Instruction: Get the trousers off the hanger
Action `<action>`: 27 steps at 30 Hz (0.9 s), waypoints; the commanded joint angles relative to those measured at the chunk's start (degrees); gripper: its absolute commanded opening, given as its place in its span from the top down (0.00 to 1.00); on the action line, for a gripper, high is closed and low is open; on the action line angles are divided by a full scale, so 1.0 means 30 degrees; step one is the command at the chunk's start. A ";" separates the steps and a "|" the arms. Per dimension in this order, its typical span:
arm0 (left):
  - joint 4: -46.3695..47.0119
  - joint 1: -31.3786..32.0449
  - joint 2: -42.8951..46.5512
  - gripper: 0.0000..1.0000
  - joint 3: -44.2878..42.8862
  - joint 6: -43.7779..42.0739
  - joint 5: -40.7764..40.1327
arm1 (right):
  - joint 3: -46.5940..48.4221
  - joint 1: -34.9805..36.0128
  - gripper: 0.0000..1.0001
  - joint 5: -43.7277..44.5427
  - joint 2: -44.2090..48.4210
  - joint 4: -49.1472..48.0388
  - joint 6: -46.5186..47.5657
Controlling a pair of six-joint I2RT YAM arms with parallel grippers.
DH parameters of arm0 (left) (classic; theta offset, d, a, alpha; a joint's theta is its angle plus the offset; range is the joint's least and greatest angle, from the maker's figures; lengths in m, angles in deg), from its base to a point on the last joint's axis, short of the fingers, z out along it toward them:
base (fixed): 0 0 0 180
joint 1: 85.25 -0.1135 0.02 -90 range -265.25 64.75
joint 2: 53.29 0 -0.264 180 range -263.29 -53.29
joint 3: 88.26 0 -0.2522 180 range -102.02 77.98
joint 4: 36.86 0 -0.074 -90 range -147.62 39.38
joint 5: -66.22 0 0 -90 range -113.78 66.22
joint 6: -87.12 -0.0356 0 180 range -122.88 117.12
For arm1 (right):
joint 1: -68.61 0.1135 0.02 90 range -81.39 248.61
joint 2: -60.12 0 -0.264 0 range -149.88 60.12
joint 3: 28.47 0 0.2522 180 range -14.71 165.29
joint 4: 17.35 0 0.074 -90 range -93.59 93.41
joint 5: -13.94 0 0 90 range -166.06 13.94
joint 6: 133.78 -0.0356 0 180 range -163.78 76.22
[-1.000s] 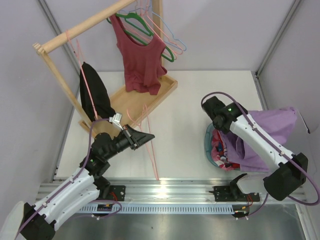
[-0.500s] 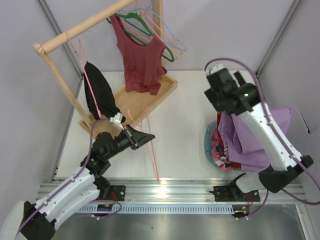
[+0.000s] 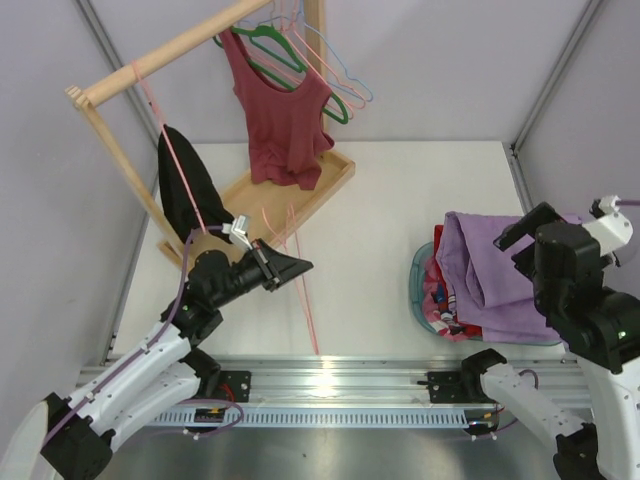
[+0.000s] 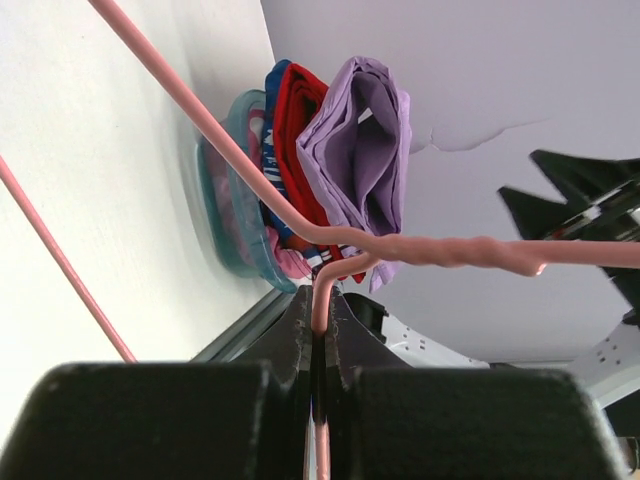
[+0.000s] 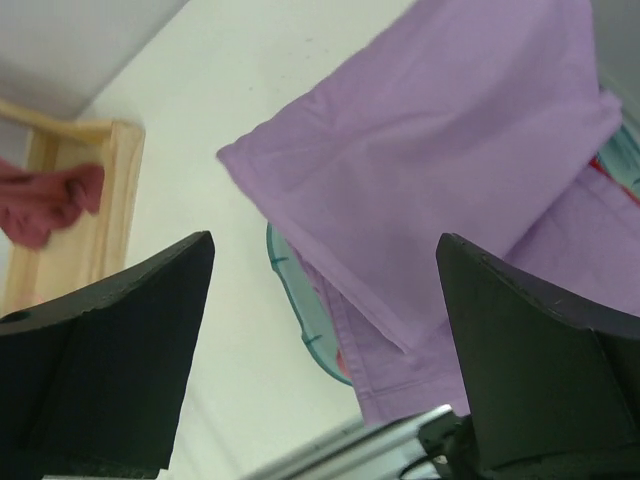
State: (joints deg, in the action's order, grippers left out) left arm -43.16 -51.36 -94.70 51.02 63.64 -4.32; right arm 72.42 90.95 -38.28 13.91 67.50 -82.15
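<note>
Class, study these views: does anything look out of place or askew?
The pink hanger is off the rail, bare, pinched slanting in the left gripper. The lilac trousers lie heaped on the basket, draping over its rim.

robot lab cell: alu rail (image 3: 330, 380), plain panel walls (image 3: 450, 70).

Several garments, among them one soft lilac trousers (image 3: 490, 270), one black garment (image 3: 185, 190), one maroon sleeveless top (image 3: 280, 120). One green hanger (image 3: 268, 45), one light blue hanger (image 3: 368, 95), at least two thin pale pink hangers (image 3: 308, 310). One wooden rack (image 3: 170, 47), one teal basket (image 3: 415, 285).
</note>
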 commanded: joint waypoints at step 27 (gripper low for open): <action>0.0471 0.0510 -0.0318 1.00 -0.0681 0.0473 0.0074 | -0.7568 -1.7668 0.01 -1.0915 0.1516 -0.2985 -0.2769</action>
State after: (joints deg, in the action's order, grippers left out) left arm -43.46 -50.11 -96.25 50.54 63.84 -4.36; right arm 47.33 44.36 -58.91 17.14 59.79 -97.95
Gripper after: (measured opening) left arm 0.039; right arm 0.985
